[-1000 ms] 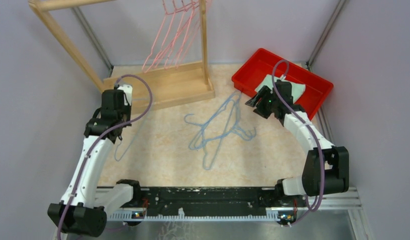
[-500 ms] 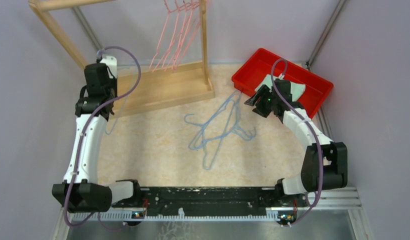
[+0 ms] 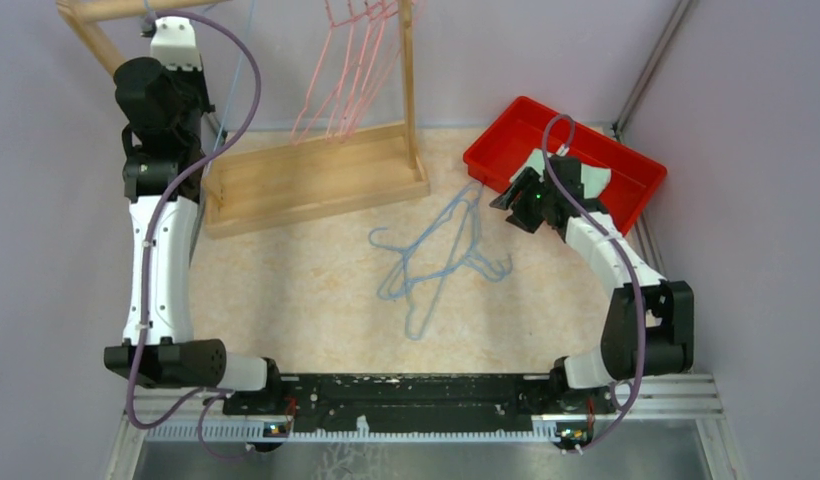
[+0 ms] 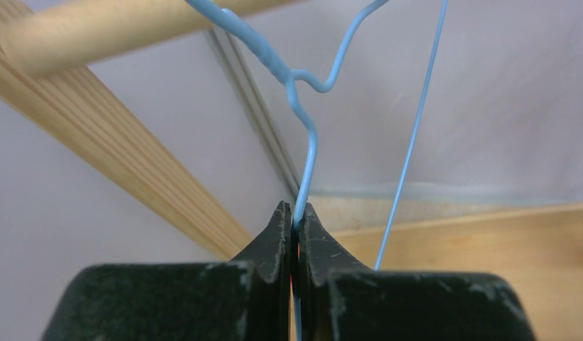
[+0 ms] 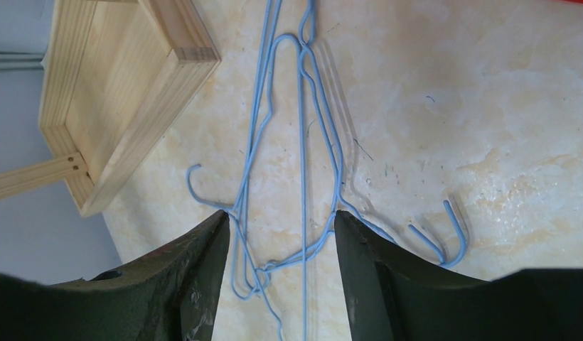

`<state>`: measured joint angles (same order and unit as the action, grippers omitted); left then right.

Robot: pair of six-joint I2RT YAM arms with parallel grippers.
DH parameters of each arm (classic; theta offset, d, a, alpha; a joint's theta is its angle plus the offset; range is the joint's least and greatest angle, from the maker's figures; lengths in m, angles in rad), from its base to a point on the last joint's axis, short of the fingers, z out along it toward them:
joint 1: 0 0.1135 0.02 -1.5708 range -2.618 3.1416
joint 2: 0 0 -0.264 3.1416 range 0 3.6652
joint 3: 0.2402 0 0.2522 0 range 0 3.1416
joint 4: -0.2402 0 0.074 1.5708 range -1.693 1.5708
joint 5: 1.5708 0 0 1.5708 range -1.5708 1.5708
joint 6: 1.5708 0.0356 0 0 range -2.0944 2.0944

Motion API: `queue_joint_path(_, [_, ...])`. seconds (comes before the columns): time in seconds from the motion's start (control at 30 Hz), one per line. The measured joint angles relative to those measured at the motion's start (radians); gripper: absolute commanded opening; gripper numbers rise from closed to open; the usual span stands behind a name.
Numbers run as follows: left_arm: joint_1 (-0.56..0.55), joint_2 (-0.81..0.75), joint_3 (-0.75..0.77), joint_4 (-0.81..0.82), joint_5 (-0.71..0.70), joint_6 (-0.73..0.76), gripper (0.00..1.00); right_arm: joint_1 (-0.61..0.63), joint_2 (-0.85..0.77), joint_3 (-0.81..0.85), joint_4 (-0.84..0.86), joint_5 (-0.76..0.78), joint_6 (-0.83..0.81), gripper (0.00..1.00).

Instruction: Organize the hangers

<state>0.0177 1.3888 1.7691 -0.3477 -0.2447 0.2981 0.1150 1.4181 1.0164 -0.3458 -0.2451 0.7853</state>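
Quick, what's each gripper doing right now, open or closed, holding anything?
Left gripper: closed on a blue hanger, up by the wooden rack.
Right gripper: open, holding nothing, above the loose blue hangers.

Left gripper [image 4: 295, 210] was clamped tight on a light blue hanger [image 4: 271, 62], twisted neck just below the wooden rail [image 4: 97, 35].

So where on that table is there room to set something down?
The barest patch is the near-left table, between the left arm, the wooden rack base and the blue hanger pile. A smaller strip lies near right, beside the right arm. Crowded: the pile, up to the red tray.
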Motion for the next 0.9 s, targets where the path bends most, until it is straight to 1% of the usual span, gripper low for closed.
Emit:
queue_joint_path(0.17, [0.0, 0.04, 0.071, 0.023, 0.045, -0.011, 0.0, 0.0, 0.024, 0.021, -0.009, 0.007, 0.0, 0.56])
queue_joint_path(0.37, [0.0, 0.154, 0.141, 0.024, 0.085, -0.02, 0.0, 0.0, 0.031, 0.034, -0.008, 0.015, 0.0, 0.56])
queue_joint_path(0.53, [0.0, 0.255, 0.242, -0.009, 0.114, -0.032, 0.0, 0.0, 0.031, 0.036, -0.011, 0.02, 0.0, 0.56])
queue_joint_path(0.73, [0.001, 0.343, 0.351, -0.051, 0.149, -0.061, 0.0, 0.0, 0.031, 0.046, -0.014, 0.024, 0.0, 0.56])
queue_joint_path(0.9, [-0.012, 0.383, 0.361, -0.065, 0.182, -0.077, 0.0, 0.0, 0.032, 0.046, -0.016, 0.025, -0.006, 0.56])
